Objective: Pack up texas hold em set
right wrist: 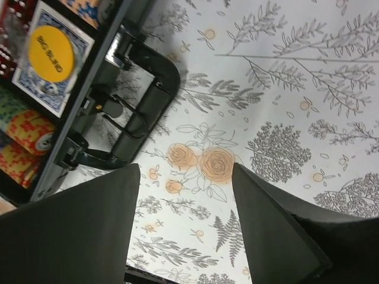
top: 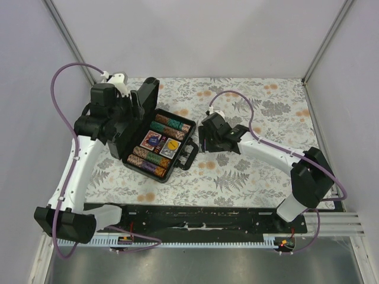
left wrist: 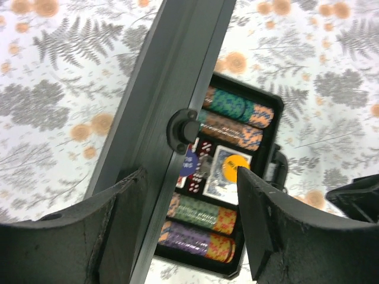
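Left side: the left claw [left wrist: 189, 177] stood released, its fingers straddling the free edge of the raised lid [left wrist: 166, 77] without clamping it. A gap showed between the lid and the finger on the tray side.

The briefcase [top: 176, 165] lay open on the counter [top: 249, 171], at about nine o'clock from the counter's centre. Its lid stood upright on the ten o'clock side. Rows of chips [top: 172, 125] and two card decks [top: 160, 144] filled the tray, with a yellow button [right wrist: 49, 50] resting on the blue deck.

Handling, as judged: the shell looked rigid and smooth, so a pinch grip may slip. Loaded with chips, the case was probably heavy and unlikely to slide under light pressure. The best hold appeared to be the lid's free edge near the latch knob [left wrist: 183, 127], pressing toward four o'clock.

Right side: the handle [right wrist: 148, 89] projected from the four o'clock wall and looked hinged, so a poor bracing point. The right claw [right wrist: 186, 168] hung released and empty over bare counter at three o'clock, just beside the handle.
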Controlling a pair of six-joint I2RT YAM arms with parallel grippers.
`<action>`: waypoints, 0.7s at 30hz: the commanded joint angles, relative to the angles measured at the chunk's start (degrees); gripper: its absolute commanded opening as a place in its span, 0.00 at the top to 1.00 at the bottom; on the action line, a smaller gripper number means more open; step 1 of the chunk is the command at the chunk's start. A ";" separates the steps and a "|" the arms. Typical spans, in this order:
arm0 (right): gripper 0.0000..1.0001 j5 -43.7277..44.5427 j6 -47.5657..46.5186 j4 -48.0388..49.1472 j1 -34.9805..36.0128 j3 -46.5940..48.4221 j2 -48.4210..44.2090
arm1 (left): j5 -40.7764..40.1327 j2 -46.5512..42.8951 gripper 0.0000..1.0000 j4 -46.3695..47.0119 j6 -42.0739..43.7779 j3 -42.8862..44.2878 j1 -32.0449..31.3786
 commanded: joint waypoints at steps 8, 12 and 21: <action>0.29 2.44 4.78 -1.64 -2.96 -4.68 -6.68 | 14.62 2.23 0.30 -0.77 -7.15 -13.17 -0.52; 0.28 1.65 4.87 -1.81 -3.67 -5.03 -8.00 | 21.74 3.81 0.30 2.92 -8.47 -15.28 -0.52; 0.28 1.21 5.05 -1.99 -3.93 -5.82 -9.23 | 23.08 6.09 0.30 5.13 -9.97 -15.03 -0.61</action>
